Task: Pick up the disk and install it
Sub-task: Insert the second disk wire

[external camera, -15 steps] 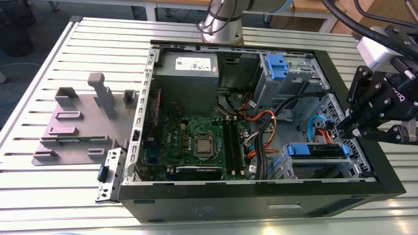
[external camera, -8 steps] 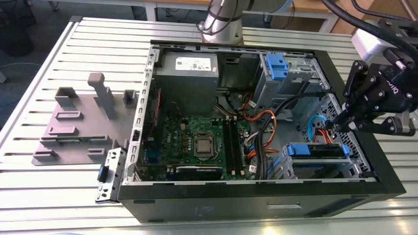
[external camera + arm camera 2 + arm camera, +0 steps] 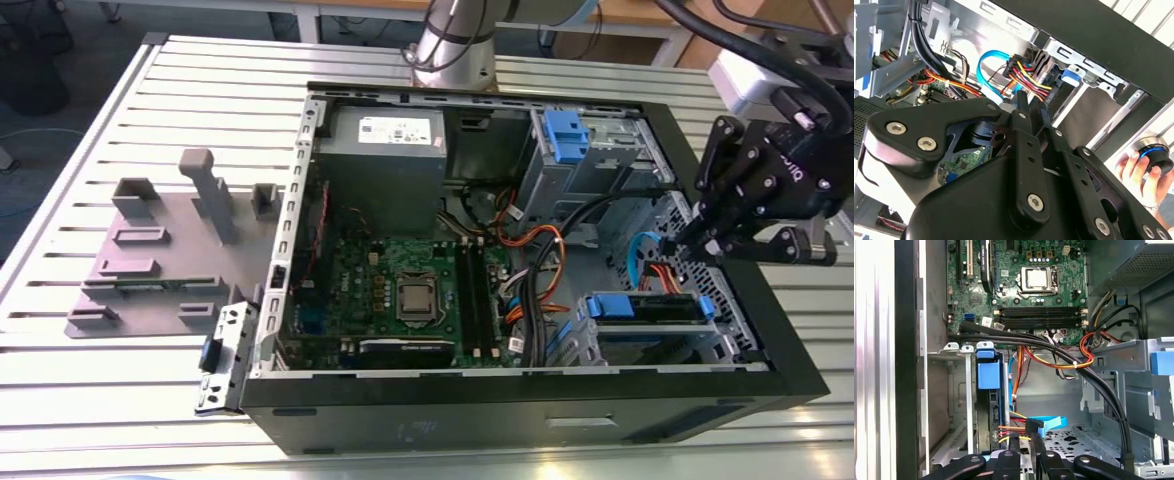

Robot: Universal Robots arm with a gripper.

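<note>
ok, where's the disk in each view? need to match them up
Exterior view: the disk lies in the drive cage, in the case corner toward the exterior view's lower right.
Second wrist view: the blue bracket end of the disk shows just past the cable plugs, under the case's black wall.
First wrist view: the disk stands edge-on in the drive cage, blue bracket toward the camera.
Shared landmark: the blue data cable curving beside it.
</note>
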